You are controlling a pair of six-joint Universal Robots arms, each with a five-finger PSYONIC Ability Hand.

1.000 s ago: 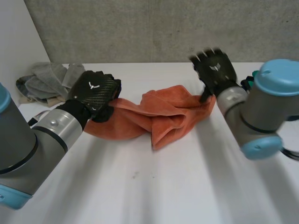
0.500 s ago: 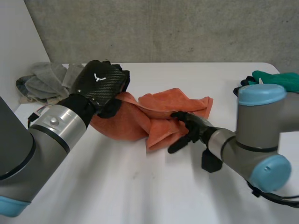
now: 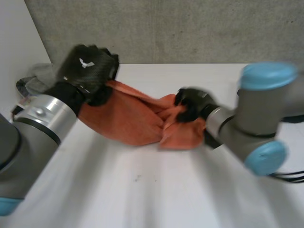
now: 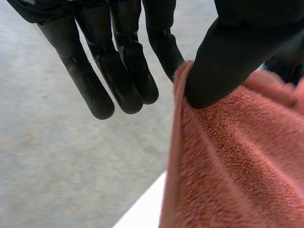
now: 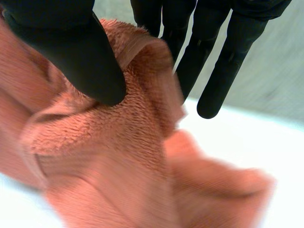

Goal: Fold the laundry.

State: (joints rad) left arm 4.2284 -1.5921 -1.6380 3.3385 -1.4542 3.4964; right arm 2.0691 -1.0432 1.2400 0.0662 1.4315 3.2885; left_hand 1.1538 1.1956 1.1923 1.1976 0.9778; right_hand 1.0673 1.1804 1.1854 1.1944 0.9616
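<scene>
Both ends were gripped. The left hand (image 3: 88,71) had the orange towel (image 3: 126,121) by its left end, lifted off the white table (image 3: 156,190) over the back-left area. In the left wrist view the thumb clamped the towel's edge against the side of one finger. The other fingers (image 4: 118,76) were straight and touched nothing. So a pinch, not a full wrap.

The right hand (image 3: 192,103) was on the towel's other end, lower, right of table centre. In the right wrist view the thumb pressed a fold of cloth against the fingers (image 5: 213,71) behind it. Those fingers were mostly straight, with cloth bunched between them and the thumb. Pinch again.

The towel ran as a sagging band between the two hands, higher on the left side, creased and bunched toward the right hand. Its lower folds looked to be on the table by that hand. I couldn't tell which corners either hand had.

A grey laundry pile (image 3: 38,83) sat at the back-left table edge behind the left arm, apart from the towel. A concrete wall (image 3: 190,28) stood behind the table.
</scene>
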